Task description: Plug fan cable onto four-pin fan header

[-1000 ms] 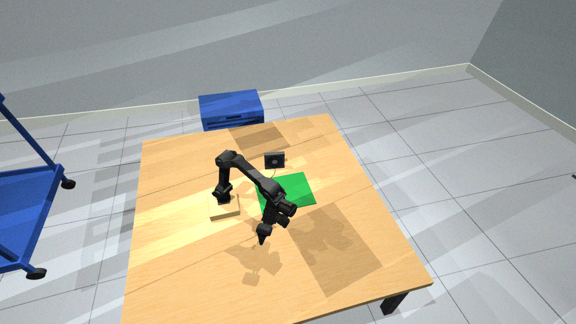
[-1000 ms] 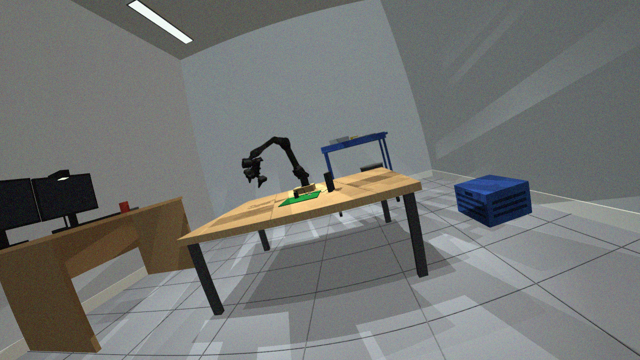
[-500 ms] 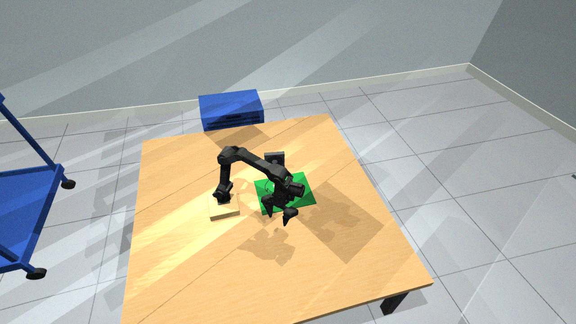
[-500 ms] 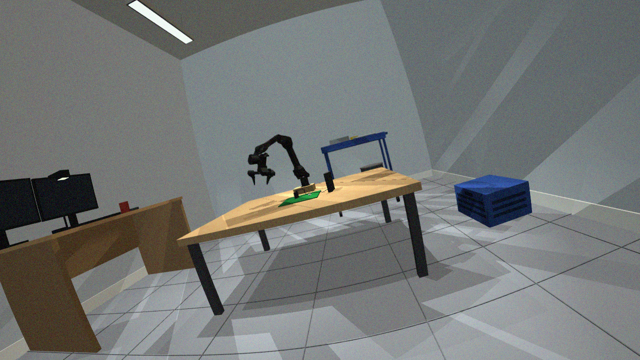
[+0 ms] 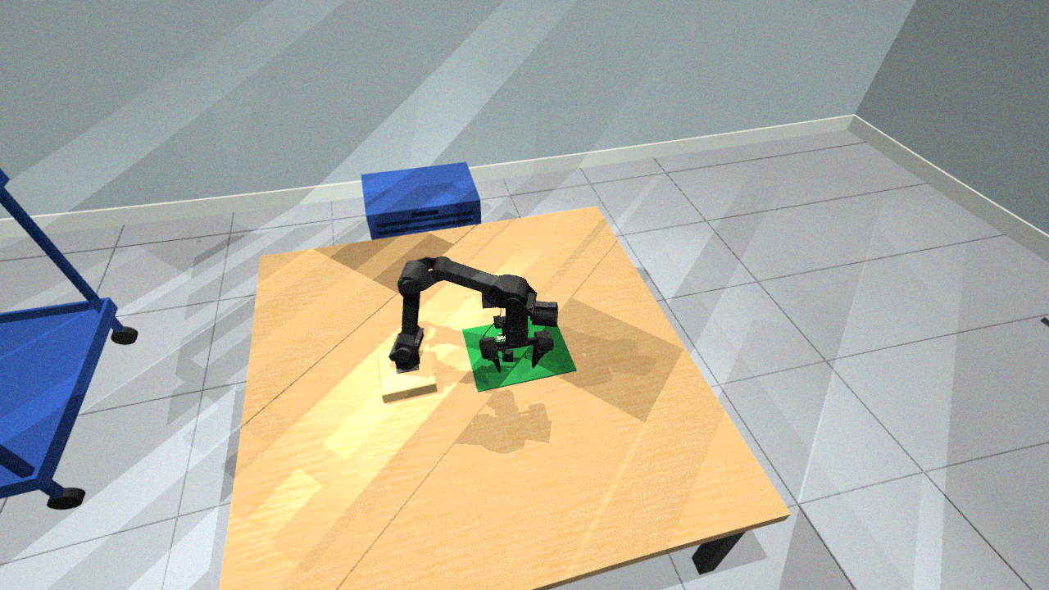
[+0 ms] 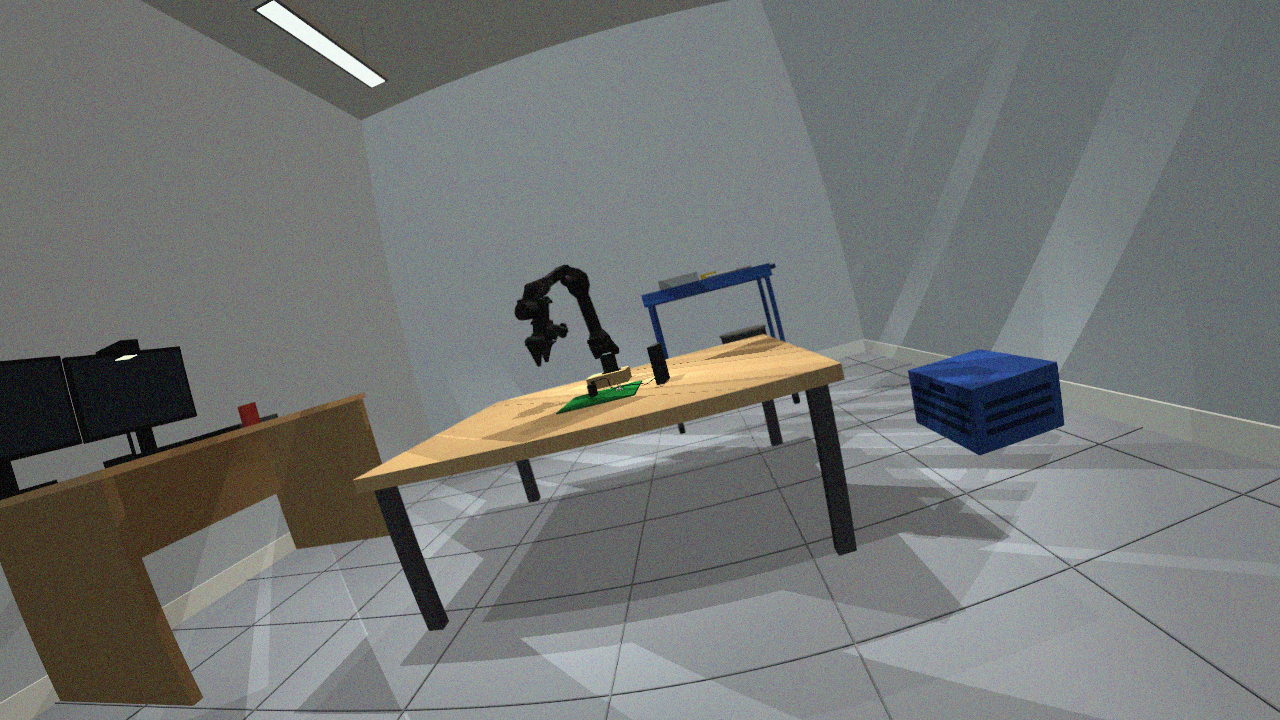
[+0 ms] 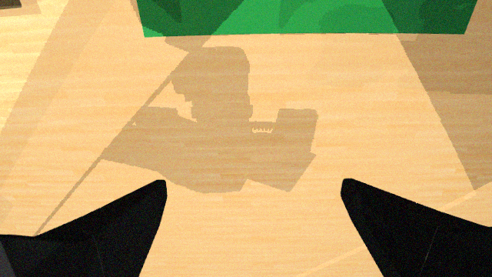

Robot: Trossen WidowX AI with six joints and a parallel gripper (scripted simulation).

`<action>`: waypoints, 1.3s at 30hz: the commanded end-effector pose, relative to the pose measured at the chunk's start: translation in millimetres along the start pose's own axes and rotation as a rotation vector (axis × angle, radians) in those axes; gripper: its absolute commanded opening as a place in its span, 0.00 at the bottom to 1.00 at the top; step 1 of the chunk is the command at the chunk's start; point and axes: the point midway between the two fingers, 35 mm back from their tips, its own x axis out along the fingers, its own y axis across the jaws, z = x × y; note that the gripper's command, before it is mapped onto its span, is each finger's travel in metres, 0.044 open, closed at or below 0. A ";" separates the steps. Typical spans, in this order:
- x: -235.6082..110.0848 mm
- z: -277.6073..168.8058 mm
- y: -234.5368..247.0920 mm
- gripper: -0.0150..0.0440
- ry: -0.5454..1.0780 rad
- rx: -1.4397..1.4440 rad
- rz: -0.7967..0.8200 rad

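Note:
The green board [image 5: 517, 378] [image 6: 581, 402] [image 7: 307, 17] lies flat on the wooden table [image 5: 476, 498] [image 6: 733, 380]. A small white header [image 5: 501, 338] shows on it just under the arm's wrist. The black plug [image 6: 592, 386] rests on the board in the exterior view; in the top view the gripper hides it. The black fan [image 6: 658, 364] stands upright behind the board. My gripper [image 5: 518, 359] [image 6: 540, 355] [image 7: 256, 187] is open wide and empty. It hangs high above the table near the board's front edge, fingers pointing down. The wrist view shows only bare table and the board's edge.
The arm's base stands on a pale wooden block [image 5: 407, 385] left of the board. A blue crate [image 5: 420, 199] [image 6: 984, 398] sits on the floor beyond the table. A blue cart [image 5: 36, 381] [image 6: 707, 282] stands to one side. A desk [image 6: 179, 483] carries monitors.

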 end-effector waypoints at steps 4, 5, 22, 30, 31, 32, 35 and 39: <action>-35.6 87.1 -12.4 1.00 -0.135 -0.898 -0.130; -37.8 93.6 -12.4 1.00 -0.143 -0.964 -0.141; -49.4 125.8 -10.1 1.00 -0.180 -1.298 -0.203; -37.0 128.8 -12.9 1.00 -0.180 -1.298 -0.203; -28.8 130.9 -14.3 1.00 -0.180 -1.298 -0.204; -19.7 133.1 -15.6 1.00 -0.180 -1.298 -0.204; 15.0 141.9 -17.5 1.00 -0.180 -1.298 -0.204; 47.7 150.5 -14.7 1.00 -0.181 -1.298 -0.203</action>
